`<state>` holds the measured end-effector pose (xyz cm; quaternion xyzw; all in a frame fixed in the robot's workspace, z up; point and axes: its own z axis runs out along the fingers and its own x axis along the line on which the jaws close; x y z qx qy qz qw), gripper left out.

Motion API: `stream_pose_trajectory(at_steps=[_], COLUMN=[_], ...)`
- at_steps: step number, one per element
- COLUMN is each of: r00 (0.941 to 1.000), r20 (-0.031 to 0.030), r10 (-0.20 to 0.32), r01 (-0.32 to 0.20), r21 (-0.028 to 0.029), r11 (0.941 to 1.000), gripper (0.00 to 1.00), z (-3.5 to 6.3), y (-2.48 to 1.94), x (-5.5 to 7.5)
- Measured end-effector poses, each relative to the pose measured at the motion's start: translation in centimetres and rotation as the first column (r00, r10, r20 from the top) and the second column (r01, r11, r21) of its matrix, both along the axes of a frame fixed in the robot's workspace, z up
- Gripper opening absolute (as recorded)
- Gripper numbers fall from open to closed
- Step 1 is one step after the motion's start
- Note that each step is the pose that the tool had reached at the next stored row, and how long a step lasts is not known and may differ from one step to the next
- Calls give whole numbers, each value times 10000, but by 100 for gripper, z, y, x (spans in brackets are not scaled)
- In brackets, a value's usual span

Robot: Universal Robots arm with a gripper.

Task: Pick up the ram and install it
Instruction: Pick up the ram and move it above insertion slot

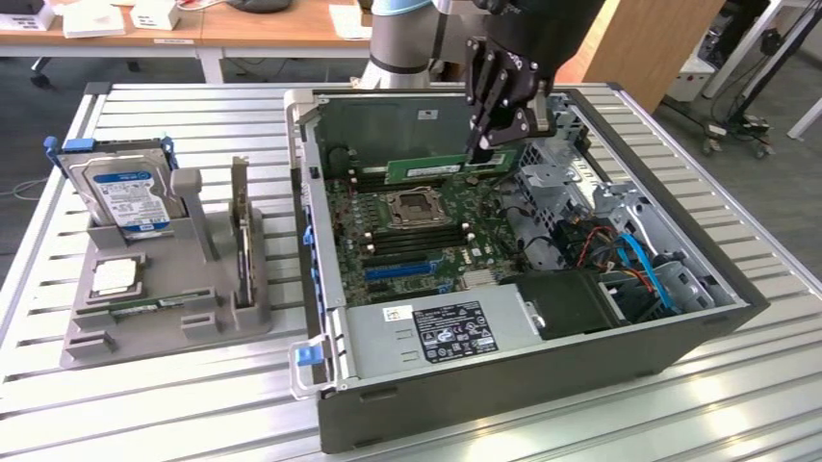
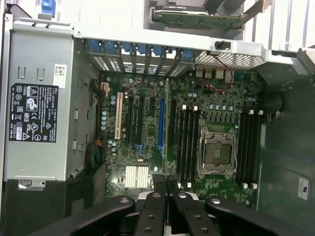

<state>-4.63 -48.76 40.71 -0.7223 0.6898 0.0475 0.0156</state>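
Install step, I'd say: gripper pinched nearly shut on the ram, hovering at 1 o'clock of the CPU socket; I reckon seating needs square slot alignment.

Ram: held on edge above the open computer case.
The ram is a long, thin, narrow green circuit-board stick. It stands level on its long edge, pinched near one end by the gripper. It hovers well above the board. It touches no slot.
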Motion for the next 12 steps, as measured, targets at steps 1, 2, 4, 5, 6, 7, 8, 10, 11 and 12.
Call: stream_pose_trajectory(at_steps=[1, 2, 4, 5, 6, 7, 8, 10, 11, 12], r00=[10000, 10000, 9999, 9998, 9998, 9997, 9996, 9995, 9995, 9995], r20=[-3, -7, -12, -17, -26, -36, -46, -51, -51, -51], r10=[-20, -56, -142, -177, -210, -242, -273, -305, -305, -306], r01=[20, 56, 142, 177, 210, 242, 273, 305, 305, 306], r21=[1, 2, 0, 0, 0, -1, -1, -3, -2, -2], r11=[10000, 10000, 9999, 9998, 9998, 9997, 9996, 9995, 9995, 9995], gripper=[12, 12, 12, 12, 12, 12, 12, 12, 12, 12], z=[-1, -3, -6, -8, -9, -10, -12, -13, -13, -13], y=[0, 0, 0, 0, 0, 0, 0, 0, 0, 0], x=[3, 6, 13, 16, 20, 23, 27, 34, 34, 34])
